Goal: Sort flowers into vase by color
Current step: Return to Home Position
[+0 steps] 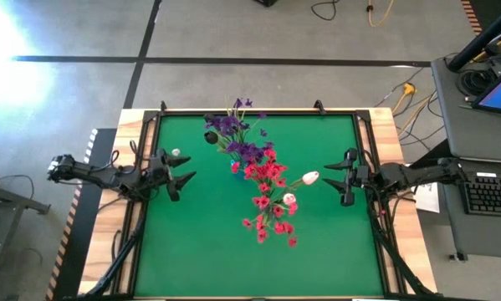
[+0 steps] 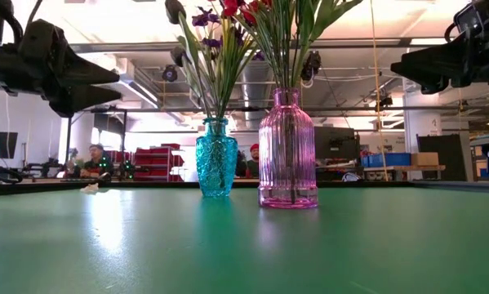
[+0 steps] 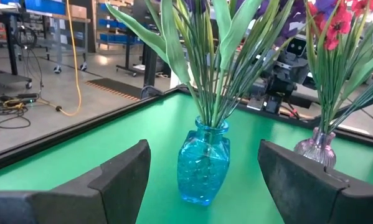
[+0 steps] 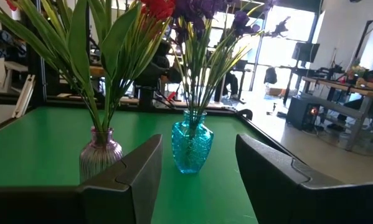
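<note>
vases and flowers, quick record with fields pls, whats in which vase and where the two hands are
blue vase: upright, holds purple flowers
pink-purple vase: upright, beside the blue vase, holds red flowers; white-pink tulips seem to share it
left hand: open, empty, above the left side of the table
right hand: open, empty, above the table's right side

Teal vase (image 2: 216,159), pink vase (image 2: 287,147)
</note>
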`<action>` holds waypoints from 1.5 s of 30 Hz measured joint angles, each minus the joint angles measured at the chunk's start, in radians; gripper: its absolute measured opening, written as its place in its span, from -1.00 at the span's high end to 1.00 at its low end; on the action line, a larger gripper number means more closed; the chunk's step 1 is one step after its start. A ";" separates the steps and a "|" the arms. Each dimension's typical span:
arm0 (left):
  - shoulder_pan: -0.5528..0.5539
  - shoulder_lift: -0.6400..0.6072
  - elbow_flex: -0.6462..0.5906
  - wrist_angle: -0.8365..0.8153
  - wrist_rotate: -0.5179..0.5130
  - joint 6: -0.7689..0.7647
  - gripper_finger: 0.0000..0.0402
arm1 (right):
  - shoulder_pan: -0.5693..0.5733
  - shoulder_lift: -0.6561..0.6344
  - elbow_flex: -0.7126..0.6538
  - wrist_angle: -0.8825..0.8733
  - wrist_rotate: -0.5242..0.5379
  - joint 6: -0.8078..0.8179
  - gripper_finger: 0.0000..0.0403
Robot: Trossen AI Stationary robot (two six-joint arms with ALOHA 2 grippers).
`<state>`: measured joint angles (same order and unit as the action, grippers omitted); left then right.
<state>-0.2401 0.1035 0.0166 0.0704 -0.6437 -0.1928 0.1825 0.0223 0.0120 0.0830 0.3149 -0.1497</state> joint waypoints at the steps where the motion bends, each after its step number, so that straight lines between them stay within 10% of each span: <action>1: 0.000 0.002 0.000 0.000 0.000 0.000 -0.41 | 0.000 0.000 0.000 0.000 0.000 0.000 0.04; 45: 0.000 0.099 0.002 0.004 0.000 0.000 -0.41 | 0.000 0.000 0.000 0.000 0.000 0.000 0.04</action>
<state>-0.2403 0.2020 0.0181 0.0741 -0.6434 -0.1928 0.1825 0.0227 0.0116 0.0834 0.3149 -0.1497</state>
